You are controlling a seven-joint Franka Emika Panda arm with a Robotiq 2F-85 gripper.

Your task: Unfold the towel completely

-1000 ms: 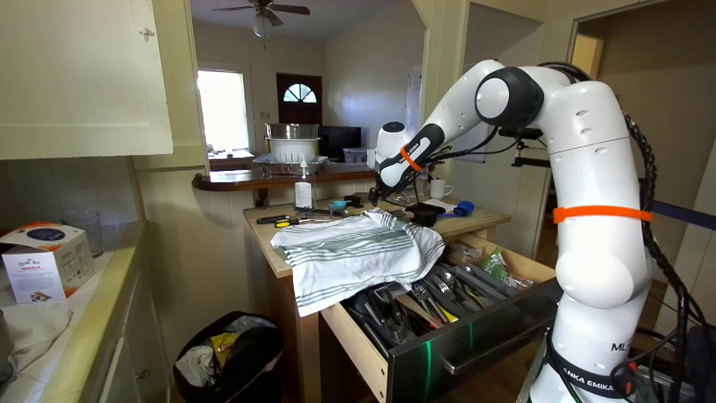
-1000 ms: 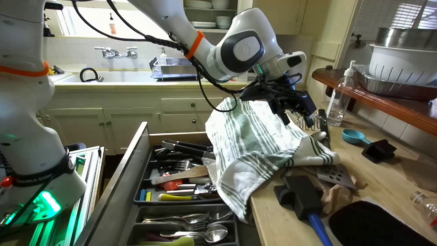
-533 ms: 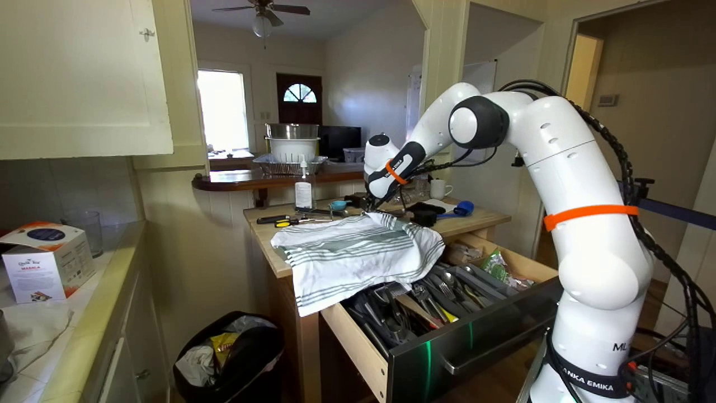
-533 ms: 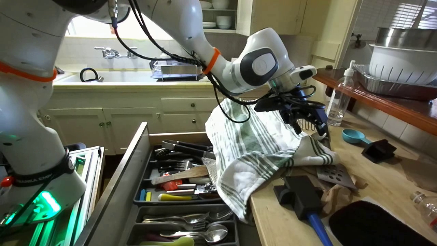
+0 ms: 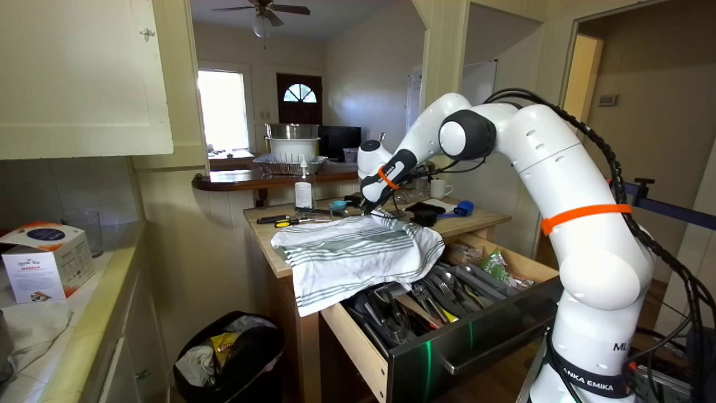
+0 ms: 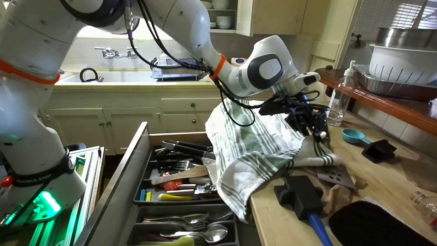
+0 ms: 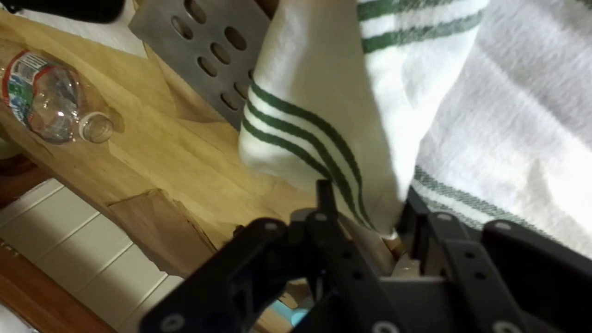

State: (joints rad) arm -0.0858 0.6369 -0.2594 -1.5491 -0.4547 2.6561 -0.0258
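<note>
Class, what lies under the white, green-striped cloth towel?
Partly visible beneath the towel are the pale wooden tabletop, an open dark-fronted wooden drawer and a grey perforated metal blade; what lies under the towel's middle is hidden.

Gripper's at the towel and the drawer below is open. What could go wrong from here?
1. The closing gripper appears to straddle only a narrow tip of the towel, so the pinch might slip.
2. The slotted spatula seems partly under the towel; pulling may drag it along.
3. The towel hangs off the table over the open drawer, so its loose end could slide in and snag on the cutlery.
</note>
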